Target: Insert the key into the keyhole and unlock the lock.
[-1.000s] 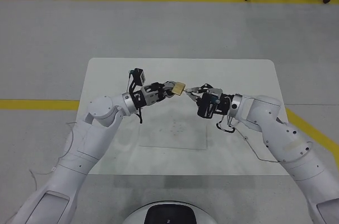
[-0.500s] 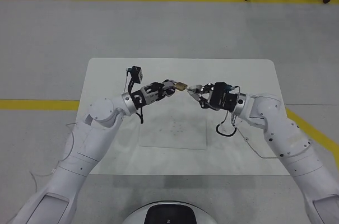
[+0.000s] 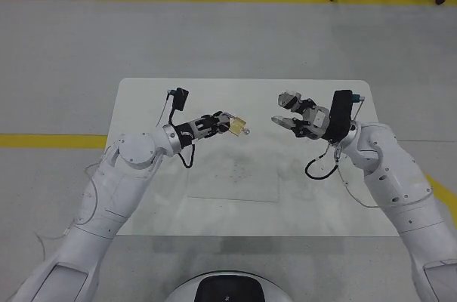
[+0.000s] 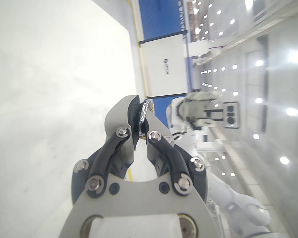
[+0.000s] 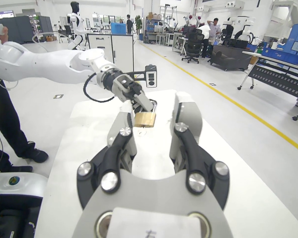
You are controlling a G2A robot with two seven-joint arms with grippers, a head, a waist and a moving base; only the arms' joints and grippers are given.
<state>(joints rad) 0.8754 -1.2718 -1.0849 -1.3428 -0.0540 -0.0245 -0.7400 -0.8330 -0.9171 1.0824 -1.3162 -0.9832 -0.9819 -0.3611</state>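
A brass padlock (image 3: 239, 124) hangs above the white table (image 3: 319, 189), left of its middle. My left gripper (image 3: 226, 121) is shut on the padlock's steel shackle (image 4: 142, 115). From the right wrist view the padlock (image 5: 145, 119) hangs below the left gripper (image 5: 146, 105), and a small silver piece, seemingly the key (image 5: 142, 133), sticks out under its body. My right gripper (image 3: 283, 110) stands open and empty, a short way to the right of the lock and apart from it. Its two fingers (image 5: 186, 115) are spread wide.
A faint square outline (image 3: 233, 177) marks the table's middle. The table's near edge (image 3: 251, 235) and its right side carry nothing. A cable (image 3: 322, 167) loops under the right wrist.
The right gripper has opened, let go at the lock and drawn back to the right and away. The left gripper still holds the padlock, now tilted and slightly lower.
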